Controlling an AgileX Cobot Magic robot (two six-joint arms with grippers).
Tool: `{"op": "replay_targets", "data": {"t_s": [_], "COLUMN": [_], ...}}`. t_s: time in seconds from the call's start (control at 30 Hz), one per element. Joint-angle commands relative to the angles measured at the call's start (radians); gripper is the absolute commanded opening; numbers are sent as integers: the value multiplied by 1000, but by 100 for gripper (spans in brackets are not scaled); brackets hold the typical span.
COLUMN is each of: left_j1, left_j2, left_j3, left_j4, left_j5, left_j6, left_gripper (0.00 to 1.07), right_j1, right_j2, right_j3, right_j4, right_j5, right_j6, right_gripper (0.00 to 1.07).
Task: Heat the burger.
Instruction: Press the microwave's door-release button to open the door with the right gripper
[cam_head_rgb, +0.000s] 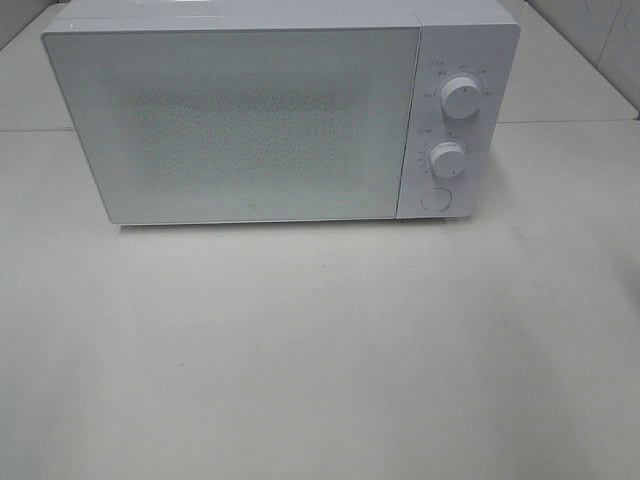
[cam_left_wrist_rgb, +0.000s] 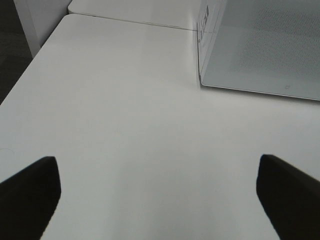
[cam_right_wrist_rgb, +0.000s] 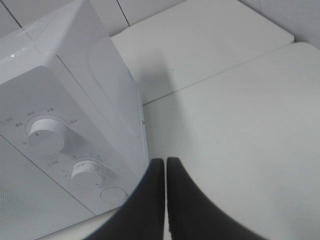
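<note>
Pressed-together black right gripper (cam_right_wrist_rgb: 166, 162) should push squarely on the round lower button (cam_right_wrist_rgb: 114, 195) of the white box-shaped microwave (cam_head_rgb: 250, 120); left gripper (cam_left_wrist_rgb: 157, 167) hangs spread, empty.

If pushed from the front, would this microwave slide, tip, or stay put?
Likely stays put or slides slightly: the microwave is a wide, low box resting flat on the table, so tipping looks unlikely. Its smooth door probably offers little grip. The upper knob would likely turn rather than hold.
</note>
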Motion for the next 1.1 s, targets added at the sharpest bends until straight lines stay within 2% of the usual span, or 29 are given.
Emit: {"op": "replay_targets", "data": {"t_s": [0.03,0.13,0.2,0.33,0.47,0.73,0.9,0.93,0.97,1.03,1.1], "left_j1": [3,3,3,3,3,3,3,3,3,3,3], "left_j2": [-8,-8,-8,-8,-8,-8,-8,-8,-8,-8,-8], "left_j3": [-1,-1,-1,-1,-1,-1,-1,-1,-1,-1,-1], "left_j4": [0,0,0,0,0,0,0,0,0,0,0], "left_j5": [2,2,2,2,2,2,2,2,2,2,2], "left_j6": [-7,-7,-7,-7,-7,-7,-7,-7,-7,-7,-7], "left_gripper": [100,100,100,100,100,100,100,100,100,100,100], "right_j1": [-4,-4,-4,-4,-4,-4,74,135,135,214,242], "right_j2": [69,85,137,170,234,345,415,450,450,498,516], "right_j3": [2,2,6,24,78,116,116,116,116,115,115], "right_j4": [-10,-10,-11,-11,-10,-5,49,106,106,223,259], "right_j5": [-44,-54,-91,-161,-285,-387,-441,-472,-472,-505,-520], "right_j6": [136,167,315,459,699,857,905,903,903,903,904], "right_gripper": [1,1,0,0,0,0,0,0,0,0,0]}}
